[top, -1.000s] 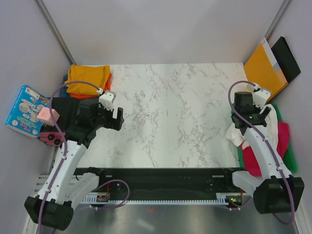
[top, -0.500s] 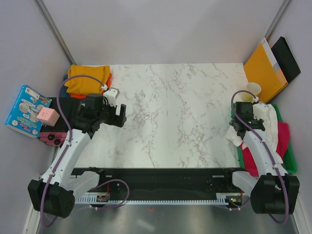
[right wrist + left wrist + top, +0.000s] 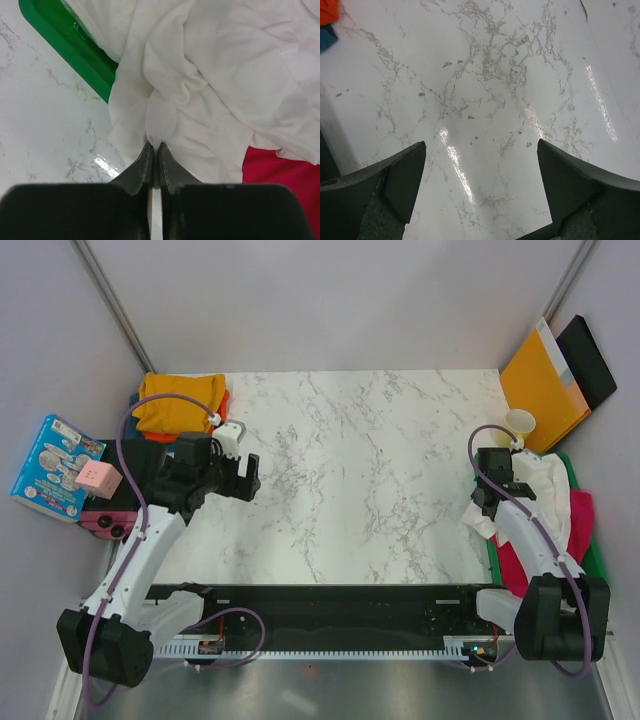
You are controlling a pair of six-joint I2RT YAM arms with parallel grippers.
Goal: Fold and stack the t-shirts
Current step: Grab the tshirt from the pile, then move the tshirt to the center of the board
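A crumpled white t-shirt point(image 3: 548, 490) point(image 3: 220, 75) spills over the rim of the green tray point(image 3: 599, 566) point(image 3: 75, 47) at the table's right edge, lying on a crimson-pink t-shirt point(image 3: 581, 516) point(image 3: 282, 175). My right gripper point(image 3: 489, 504) point(image 3: 154, 146) is shut on a pinched fold at the white shirt's near-left edge. At the back left a folded mustard yellow t-shirt point(image 3: 180, 401) tops an orange one point(image 3: 223, 405) point(image 3: 327, 7) and a blue one point(image 3: 325, 37). My left gripper point(image 3: 246, 478) point(image 3: 480, 150) hangs open over bare marble, nothing between its fingers.
An orange-yellow envelope point(image 3: 541, 380) and a black folder point(image 3: 591, 360) lean at the back right, with a paper cup point(image 3: 520, 423) in front of them. Off the table's left edge lie a picture box point(image 3: 52, 466), a pink cube point(image 3: 97, 478) and a pink device point(image 3: 100, 523).
My right gripper has dropped onto the white t-shirt's edge and closed on a fold. The left arm swung slightly toward the table's middle, then held still.
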